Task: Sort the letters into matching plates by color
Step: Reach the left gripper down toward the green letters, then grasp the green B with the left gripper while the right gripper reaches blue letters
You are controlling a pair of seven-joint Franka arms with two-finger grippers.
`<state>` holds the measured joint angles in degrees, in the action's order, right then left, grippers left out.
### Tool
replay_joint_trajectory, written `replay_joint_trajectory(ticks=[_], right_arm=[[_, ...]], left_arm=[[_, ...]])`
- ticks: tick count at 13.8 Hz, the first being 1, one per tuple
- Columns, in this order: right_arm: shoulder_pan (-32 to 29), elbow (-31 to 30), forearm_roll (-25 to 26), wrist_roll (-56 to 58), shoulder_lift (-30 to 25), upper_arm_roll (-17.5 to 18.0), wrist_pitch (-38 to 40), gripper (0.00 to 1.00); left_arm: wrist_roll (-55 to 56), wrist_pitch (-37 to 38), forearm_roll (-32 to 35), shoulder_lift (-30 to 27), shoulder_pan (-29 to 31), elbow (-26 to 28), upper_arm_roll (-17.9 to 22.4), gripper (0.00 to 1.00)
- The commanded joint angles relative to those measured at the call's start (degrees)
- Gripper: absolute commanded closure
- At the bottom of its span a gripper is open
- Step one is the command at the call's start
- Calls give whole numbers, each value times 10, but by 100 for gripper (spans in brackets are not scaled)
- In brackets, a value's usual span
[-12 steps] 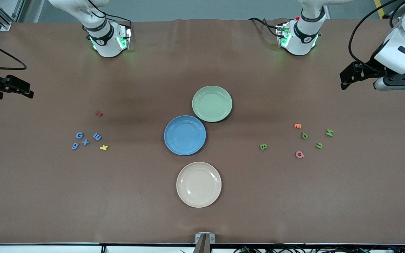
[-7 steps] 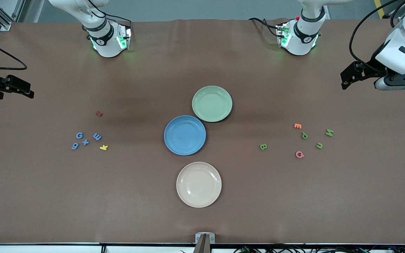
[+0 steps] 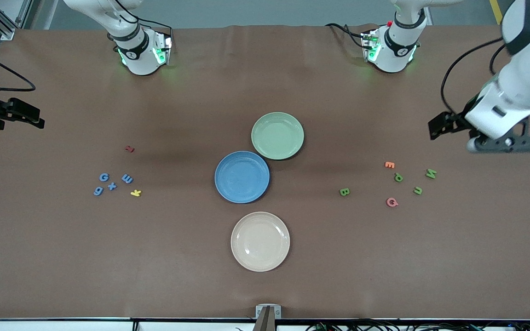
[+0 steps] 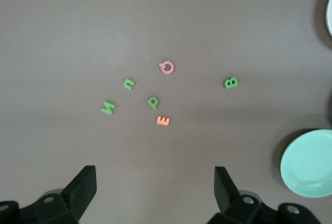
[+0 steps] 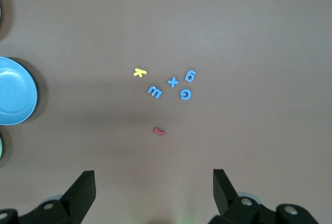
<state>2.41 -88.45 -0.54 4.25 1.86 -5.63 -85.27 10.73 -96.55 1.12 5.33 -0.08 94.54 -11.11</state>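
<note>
Lying under left hand (image 4: 153,193): green letters (image 4: 152,102)

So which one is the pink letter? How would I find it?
Start at the left arm's end of the table, where small letters lie scattered beside the green plate. The pink letter lies nearest the front camera in that cluster. It is the only pink piece; its neighbours are green or orange.

Left gripper (image 4: 154,193) hangs wide open above the worktop's left-arm end, arm still high. Right gripper (image 5: 153,193), also spread open, waits over the right-arm edge.
</note>
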Motion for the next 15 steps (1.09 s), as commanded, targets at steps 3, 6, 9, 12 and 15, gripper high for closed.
replay_joint_trajectory(ticks=[3,6,9,12,15], right_arm=[[-7,-19,9,8,-14,6,-1,0],[-10,-18,12,7,2,4,-3,0],[-40,-18,13,9,58,3,-32,0],[-60,-25,13,9,124,3,-97,0],[-70,-79,14,9,161,4,-204,0]], left_arm=[[84,-106,-7,70,-35,30,-15,0],[150,-206,1,113,-72,71,-15,0],[198,-290,27,157,-88,103,-15,0],[257,-369,44,207,-98,124,-15,5],[292,-426,47,257,-102,124,-15,16]])
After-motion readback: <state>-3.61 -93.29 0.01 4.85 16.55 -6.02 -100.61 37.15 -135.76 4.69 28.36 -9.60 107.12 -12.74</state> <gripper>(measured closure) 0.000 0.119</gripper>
